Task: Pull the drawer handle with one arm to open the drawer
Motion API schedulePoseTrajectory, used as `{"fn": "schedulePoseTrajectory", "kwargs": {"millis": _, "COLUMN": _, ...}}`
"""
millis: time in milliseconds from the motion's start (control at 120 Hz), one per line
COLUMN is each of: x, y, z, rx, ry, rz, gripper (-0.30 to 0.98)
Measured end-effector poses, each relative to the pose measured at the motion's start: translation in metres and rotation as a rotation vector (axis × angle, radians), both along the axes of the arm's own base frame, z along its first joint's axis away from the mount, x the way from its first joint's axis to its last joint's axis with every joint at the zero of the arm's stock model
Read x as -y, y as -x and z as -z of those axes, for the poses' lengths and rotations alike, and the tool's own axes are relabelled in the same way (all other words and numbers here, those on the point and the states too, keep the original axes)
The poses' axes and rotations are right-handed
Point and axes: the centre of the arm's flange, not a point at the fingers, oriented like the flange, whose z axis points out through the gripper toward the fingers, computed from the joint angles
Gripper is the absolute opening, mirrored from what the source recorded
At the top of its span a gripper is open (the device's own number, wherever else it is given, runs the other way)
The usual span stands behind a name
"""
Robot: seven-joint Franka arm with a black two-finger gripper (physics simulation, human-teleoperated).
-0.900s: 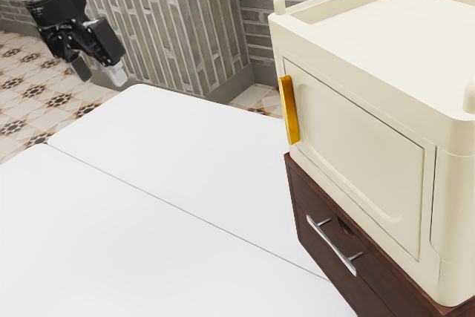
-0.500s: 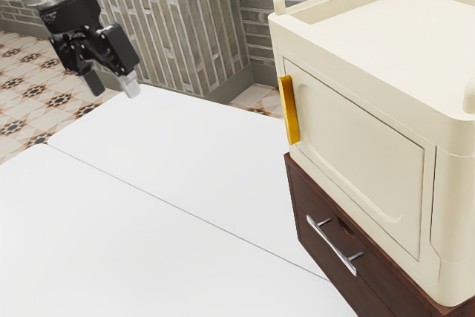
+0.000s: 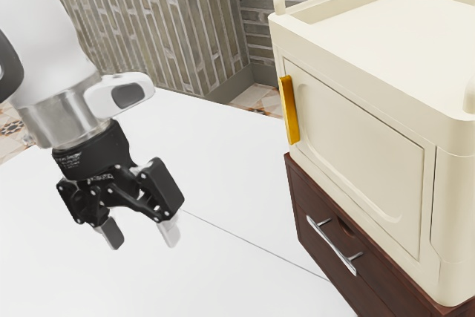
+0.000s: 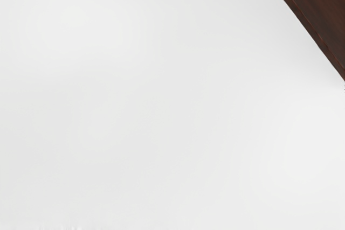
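My gripper point(image 3: 141, 238) is open over the white table in the exterior view, pointing down, with nothing between its fingers. Well to its right in that view is the dark brown drawer unit point(image 3: 300, 200), its front crossed by a silver bar handle point(image 3: 332, 246). The drawer looks closed, and a gap separates my gripper from the handle. In the wrist view a corner of the brown unit point(image 4: 318, 14) shows beside the table surface.
A cream cabinet point(image 3: 364, 146) with a yellow handle point(image 3: 289, 110) stands on top of the brown unit. The white table point(image 3: 230, 161) stretches between my gripper and the unit. Brick walls point(image 3: 159, 27) rise behind.
My gripper has come down and toward the exterior view's right, from the upper left corner to above the table, with more of the arm now in view. The drawer and cabinet have stayed put.
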Motion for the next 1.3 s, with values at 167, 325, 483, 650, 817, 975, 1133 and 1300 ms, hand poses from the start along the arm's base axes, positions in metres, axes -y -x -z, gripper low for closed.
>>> {"fn": "schedulePoseTrajectory", "kwargs": {"millis": 167, "x": -0.012, "y": -0.041, "z": 0.022, "rx": 0.057, "ry": 0.087, "rz": -0.315, "gripper": 0.65}}
{"fn": "schedulePoseTrajectory", "kwargs": {"millis": 325, "x": -0.024, "y": -0.064, "z": 0.04, "rx": 0.121, "ry": 0.158, "rz": -0.495, "gripper": 0.64}}
{"fn": "schedulePoseTrajectory", "kwargs": {"millis": 483, "x": -0.006, "y": -0.053, "z": 0.049, "rx": 0.194, "ry": 0.202, "rz": -0.569, "gripper": 0.63}}
{"fn": "schedulePoseTrajectory", "kwargs": {"millis": 650, "x": 0.011, "y": -0.056, "z": 0.05, "rx": 0.225, "ry": 0.236, "rz": -0.619, "gripper": 0.62}}
{"fn": "schedulePoseTrajectory", "kwargs": {"millis": 817, "x": 0.025, "y": -0.055, "z": 0.062, "rx": 0.208, "ry": 0.248, "rz": -0.644, "gripper": 0.6}}
{"fn": "schedulePoseTrajectory", "kwargs": {"millis": 975, "x": 0.043, "y": -0.058, "z": 0.077, "rx": 0.195, "ry": 0.26, "rz": -0.655, "gripper": 0.57}}
{"fn": "schedulePoseTrajectory", "kwargs": {"millis": 1133, "x": 0.051, "y": -0.069, "z": 0.085, "rx": 0.213, "ry": 0.281, "rz": -0.681, "gripper": 0.56}}
{"fn": "schedulePoseTrajectory", "kwargs": {"millis": 1300, "x": 0.058, "y": -0.077, "z": 0.092, "rx": 0.23, "ry": 0.297, "rz": -0.693, "gripper": 0.55}}
